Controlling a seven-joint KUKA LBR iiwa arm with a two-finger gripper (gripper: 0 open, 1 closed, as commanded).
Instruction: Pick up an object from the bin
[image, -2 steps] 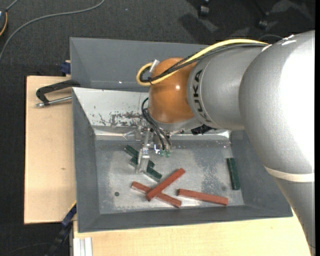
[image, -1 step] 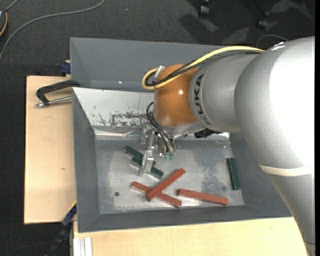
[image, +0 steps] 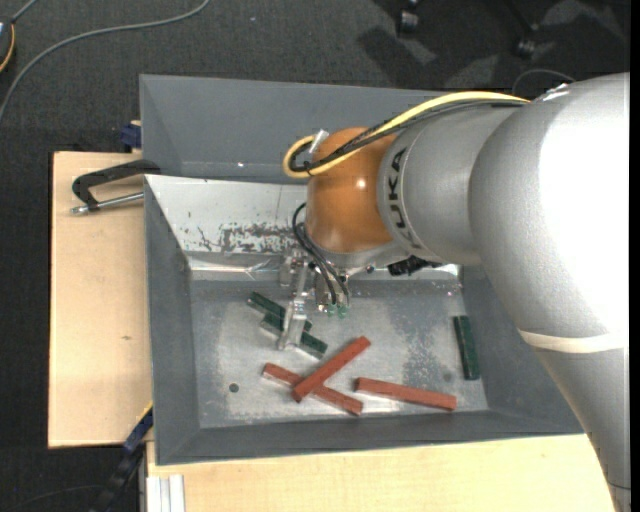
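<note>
In grey bin centre, gripper stood low over dark green bars; we could not tell whether spread or pinching; red bars just beside.

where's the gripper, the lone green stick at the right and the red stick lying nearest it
gripper (image: 293, 332): camera view, its lower tip
lone green stick (image: 465, 347): camera view, mid-length
red stick (image: 405, 394): camera view, mid-length

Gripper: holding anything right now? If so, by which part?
Cannot be told. The gripper is down on the dark green sticks left of the middle of the bin, just above the red sticks, but no grip on either is visible.
</note>
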